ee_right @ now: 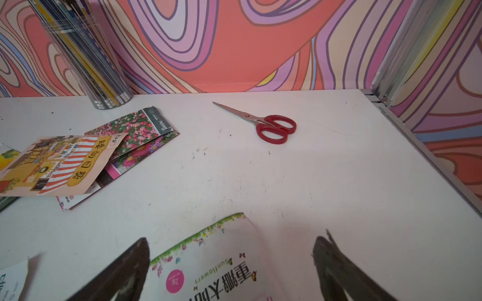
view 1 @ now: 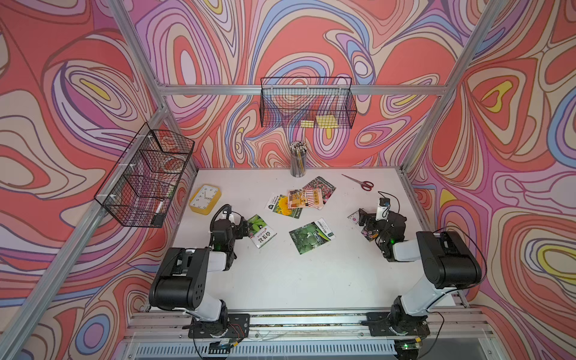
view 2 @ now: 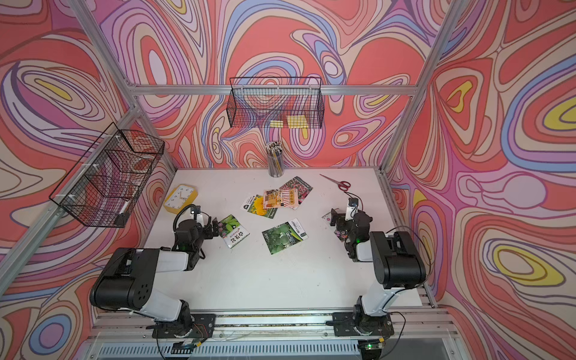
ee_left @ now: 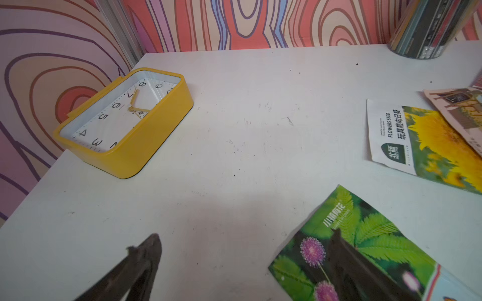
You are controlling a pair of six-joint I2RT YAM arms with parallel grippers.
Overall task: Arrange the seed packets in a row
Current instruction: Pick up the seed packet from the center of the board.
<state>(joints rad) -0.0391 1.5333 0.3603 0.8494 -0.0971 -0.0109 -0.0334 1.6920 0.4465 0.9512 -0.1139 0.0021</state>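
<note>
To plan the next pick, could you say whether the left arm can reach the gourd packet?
Probably yes: the gourd packet lies flat and alone on the table, nothing covering it, and the open left pincer is at the neighbouring mimosa packet.

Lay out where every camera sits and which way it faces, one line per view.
Both top views: high above the near edge, looking down at the table and back wall; both arms show, with left gripper and right gripper.
Left wrist: low behind open jaws, facing the clock and far-left corner; both fingers show.
Right wrist: low behind open jaws, facing the scissors and back wall; both fingers show.
Shared: both wrist views catch the pencil cup and shopfront packet.
</note>
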